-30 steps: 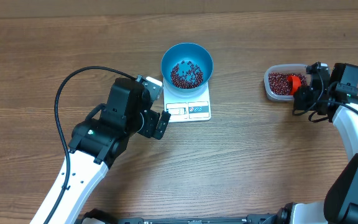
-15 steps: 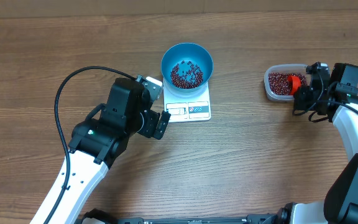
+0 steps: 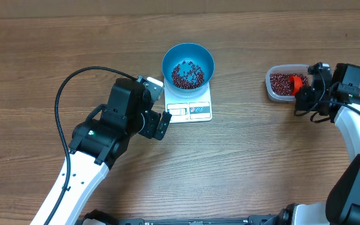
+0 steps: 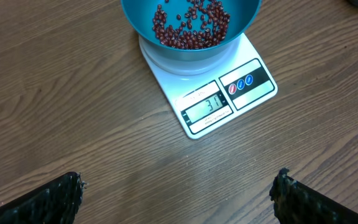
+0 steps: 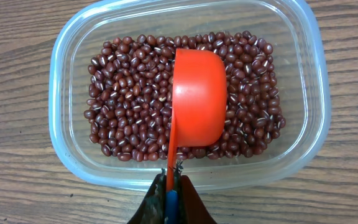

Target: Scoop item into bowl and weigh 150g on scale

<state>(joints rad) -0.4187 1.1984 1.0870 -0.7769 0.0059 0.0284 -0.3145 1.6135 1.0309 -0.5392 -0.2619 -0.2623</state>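
Step in hand: loading the scoop for another transfer. My right end effector is clamped on the handle of the orange scoop, whose cup sits over the beans in the clear tub, well to the right of the scale. The blue bowl stands on the scale with a thin layer of beans; the display reads 31, well short of target. My left end effector hovers just beside the scale, fingers wide apart and holding nothing. Next move, in my judgement: dig, level the scoop, carry it to the scale without spilling onto the surface.
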